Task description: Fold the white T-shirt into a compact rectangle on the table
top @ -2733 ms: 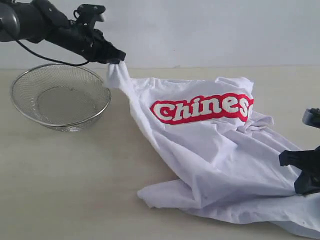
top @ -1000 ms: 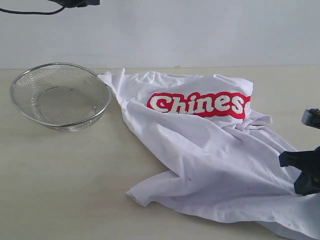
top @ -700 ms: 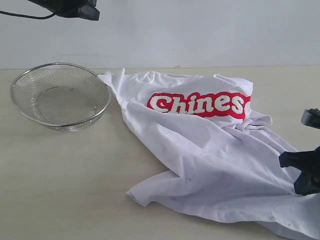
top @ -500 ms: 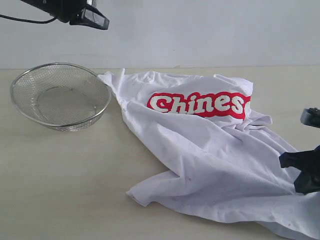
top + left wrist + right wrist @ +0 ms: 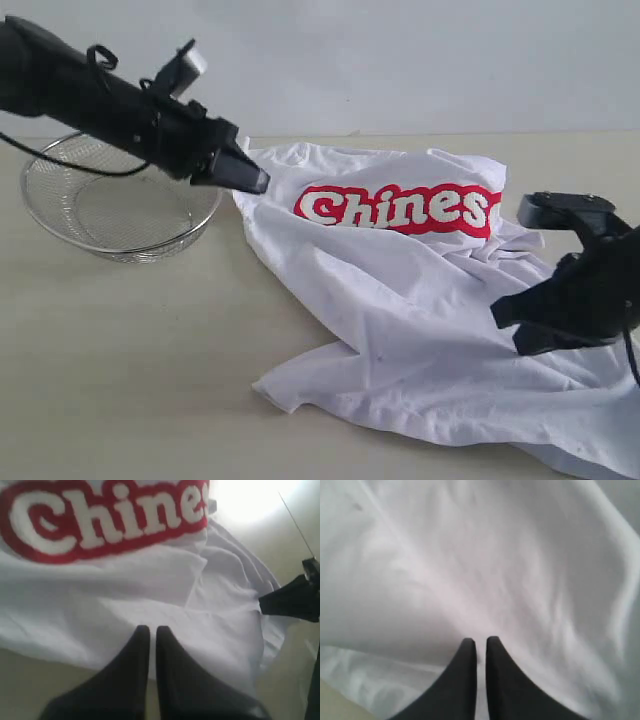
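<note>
**A:** What stands farthest left?

**B:** A round silver wire-mesh basket [image 5: 120, 205]. It sits on the broad, pale beige matte table [image 5: 130, 360], towards the far edge.

**A:** And the arm on that side?

**B:** It crosses above the basket in the exterior view, slanting down. The black left gripper [image 5: 256, 184] has its tip at the upper left edge of the cloth. Its jaws are pressed together with only a thin slit between them, and nothing is caught there. In the left wrist view the fingertips [image 5: 141, 632] are over plain white fabric just below the print. I cannot tell whether they touch it.

**A:** Where is the garment?

**B:** The soft white cotton T-shirt [image 5: 420, 300] lies crumpled and unfolded on the table, just right of the basket. It spreads from the middle down to the near right corner. Its big white lettering on a red patch faces up near the far side and reads "Chines" before a fold hides the rest.

**A:** And on the right?

**B:** The black right gripper [image 5: 500, 315] is over the right part of the T-shirt, pointing left and down. Its jaws are closed too, with a narrow gap, and I see no fold pinched between them. Wrinkled white cloth fills the right wrist view.
</note>
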